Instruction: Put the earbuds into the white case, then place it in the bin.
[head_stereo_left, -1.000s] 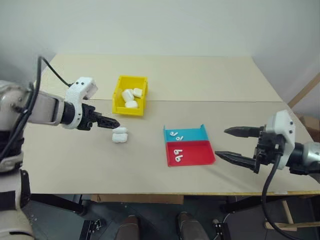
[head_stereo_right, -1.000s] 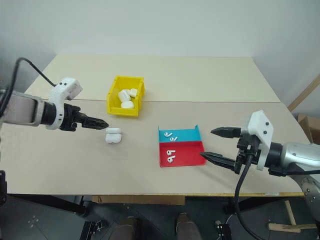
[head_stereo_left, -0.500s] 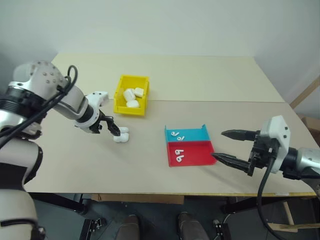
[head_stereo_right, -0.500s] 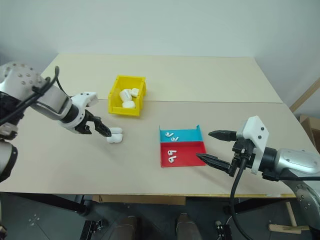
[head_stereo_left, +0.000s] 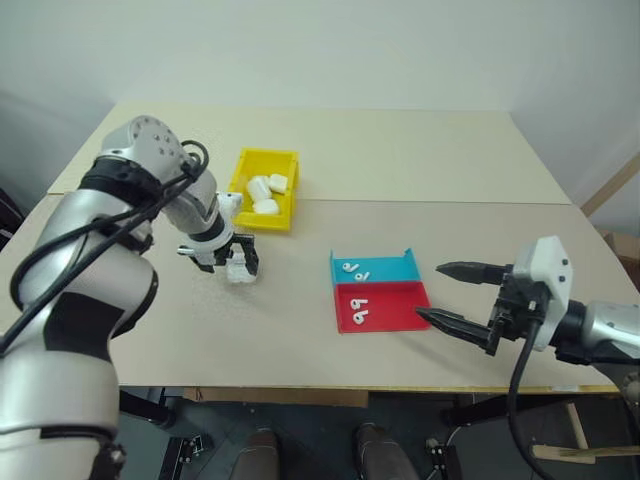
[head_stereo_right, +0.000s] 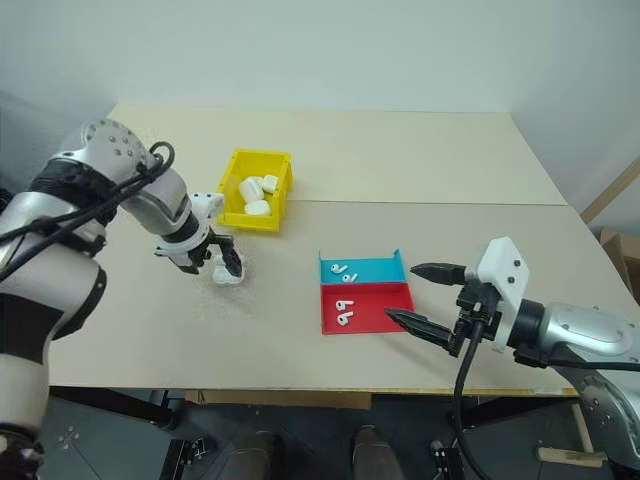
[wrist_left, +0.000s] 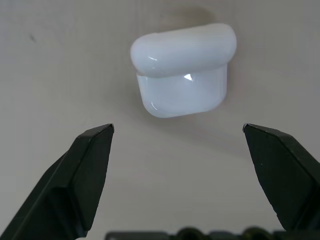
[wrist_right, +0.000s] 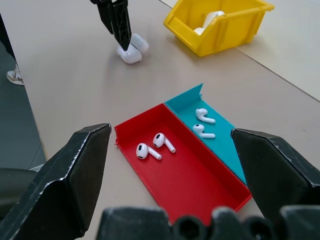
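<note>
I see the glossy, rounded white case lying on the matte beige worktop near the yellow plastic bin, my left gripper poised over it, black wedge fingers wide. Right gripper also wide, beside the tray holding four earbuds.

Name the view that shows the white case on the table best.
The left wrist view: the white case sits close up, lid shut, between the open left gripper fingers. In the eye views it is small, partly hidden behind that gripper. The right wrist view shows it far off.
</note>
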